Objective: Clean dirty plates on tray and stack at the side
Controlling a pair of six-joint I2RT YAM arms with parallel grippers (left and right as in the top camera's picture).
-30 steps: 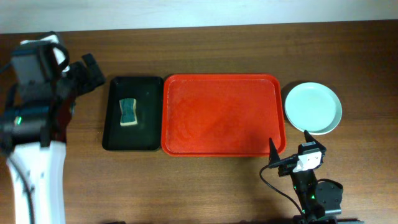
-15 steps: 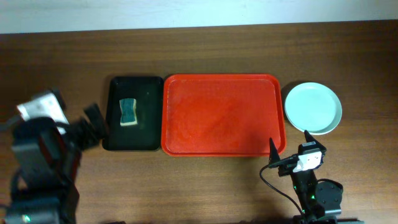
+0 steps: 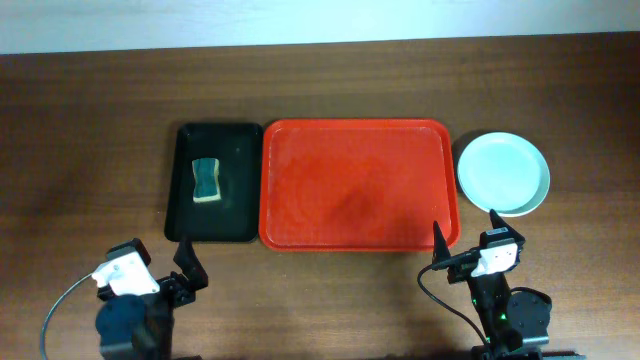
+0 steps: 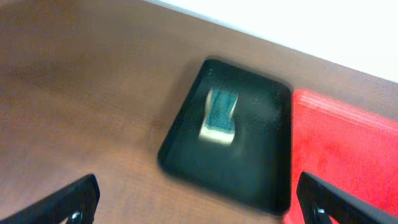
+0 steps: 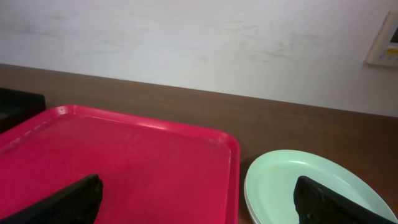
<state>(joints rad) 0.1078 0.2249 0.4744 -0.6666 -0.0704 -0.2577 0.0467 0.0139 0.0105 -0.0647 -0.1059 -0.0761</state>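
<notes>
left pincer [image 4: 198, 204] well above the near left of the wooden worktop [image 3: 90, 110], fingers spread wide apart, nothing between them; its wrist view is blurred. ahead of it, a small black tray [image 3: 236, 195] holds a sponge [image 3: 206, 180], green face up, yellowish beneath, lying toward the tray's left half. just beside the black tray on its right, edges nearly touching, lies the red tray [image 3: 352, 190], large, rounded corners, raised rim. right pincer [image 3: 465, 230] sits at the near edge by the red tray's near right corner, fingers likewise well apart and gripping nothing. the plates [image 3: 503, 173] rest on the worktop just right of the red tray, off it: mint-green one on top, a paler rim showing under it; how many lie beneath i cannot tell.
</notes>
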